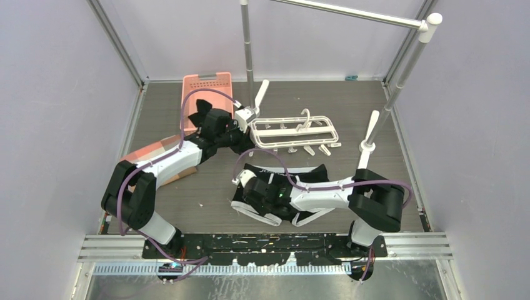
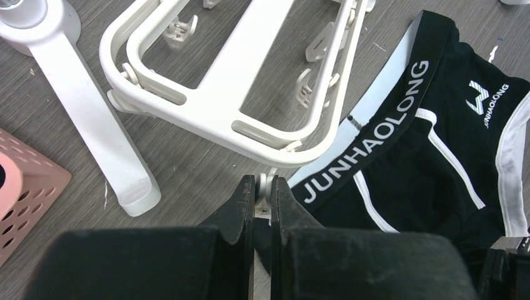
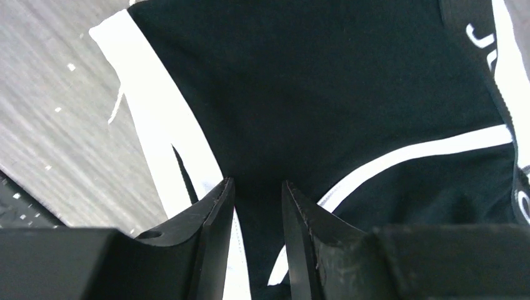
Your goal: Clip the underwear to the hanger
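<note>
The white hanger (image 1: 294, 132) (image 2: 219, 106) is held up above the table at mid-back, several small clips along its bars. My left gripper (image 1: 245, 140) (image 2: 262, 181) is at its near-left end, shut on one white clip (image 2: 264, 190) that sticks out from the frame's edge. The underwear (image 1: 310, 174) (image 2: 425, 156) (image 3: 312, 81), black with white piping and JUNHAOLONG lettering, lies spread just in front of the hanger. Low over its left part is my right gripper (image 1: 245, 192) (image 3: 257, 182). Its jaws stand a little apart, with black fabric showing in the gap.
A grey metal rail stand (image 1: 400, 75) spans the back; its white feet (image 1: 369, 134) (image 2: 87, 119) rest beside both ends of the hanger. A pink basket (image 1: 206, 90) (image 2: 19, 200) sits at back left and a flat pinkish board (image 1: 156, 153) lies under the left arm.
</note>
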`<state>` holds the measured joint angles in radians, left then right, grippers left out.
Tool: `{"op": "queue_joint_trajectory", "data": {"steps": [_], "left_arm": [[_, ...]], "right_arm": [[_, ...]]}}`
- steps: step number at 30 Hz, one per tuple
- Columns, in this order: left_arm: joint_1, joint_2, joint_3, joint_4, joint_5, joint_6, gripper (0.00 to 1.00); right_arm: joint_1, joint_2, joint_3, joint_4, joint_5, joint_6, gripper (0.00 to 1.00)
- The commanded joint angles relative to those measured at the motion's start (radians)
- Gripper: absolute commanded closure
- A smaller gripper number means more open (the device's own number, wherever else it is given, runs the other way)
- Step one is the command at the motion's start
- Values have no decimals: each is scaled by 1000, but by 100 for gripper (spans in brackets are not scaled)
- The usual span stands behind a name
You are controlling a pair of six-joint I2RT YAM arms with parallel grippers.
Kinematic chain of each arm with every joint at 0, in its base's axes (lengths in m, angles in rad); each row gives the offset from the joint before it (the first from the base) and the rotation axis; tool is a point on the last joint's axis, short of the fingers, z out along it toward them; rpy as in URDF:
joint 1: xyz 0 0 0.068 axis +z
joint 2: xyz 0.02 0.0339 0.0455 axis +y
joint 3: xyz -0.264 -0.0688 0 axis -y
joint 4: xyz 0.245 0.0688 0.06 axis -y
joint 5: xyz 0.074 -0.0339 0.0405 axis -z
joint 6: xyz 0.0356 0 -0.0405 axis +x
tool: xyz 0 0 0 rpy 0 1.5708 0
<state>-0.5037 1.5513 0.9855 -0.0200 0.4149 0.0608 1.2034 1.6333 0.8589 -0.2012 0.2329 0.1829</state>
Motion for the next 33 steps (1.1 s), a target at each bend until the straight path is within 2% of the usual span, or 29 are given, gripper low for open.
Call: {"op": "queue_joint_trajectory", "data": {"steps": [1,4,8,11,13,18,24,28,33], "left_arm": [[6,-44,49,42,0,1,100],[6,-45,49,40,0,1,100],[6,-51,47,39,-6,2,100],[7,-58,44,38,-13,2,100],[7,-60,44,38,-14,2,100],[7,-62,42,36,-23,3,100],[7,-53,48,31,-26,-1,100],[7,-53,50,31,-32,-1,100],[7,-53,48,28,-35,1,100]], "right_arm": [[41,-64,-28,-24,-94,81,60],[66,-100,-33,-26,-161,81,60],[71,-228,-43,22,-190,14,52],[19,-345,-45,45,-185,-102,27],[-56,-389,-62,90,-239,-193,21],[-263,-369,-96,200,-461,-379,21],[-361,-215,-46,201,-662,-575,20],[-393,-107,-7,205,-655,-622,21],[-412,-4,25,252,-603,-606,24]]}}
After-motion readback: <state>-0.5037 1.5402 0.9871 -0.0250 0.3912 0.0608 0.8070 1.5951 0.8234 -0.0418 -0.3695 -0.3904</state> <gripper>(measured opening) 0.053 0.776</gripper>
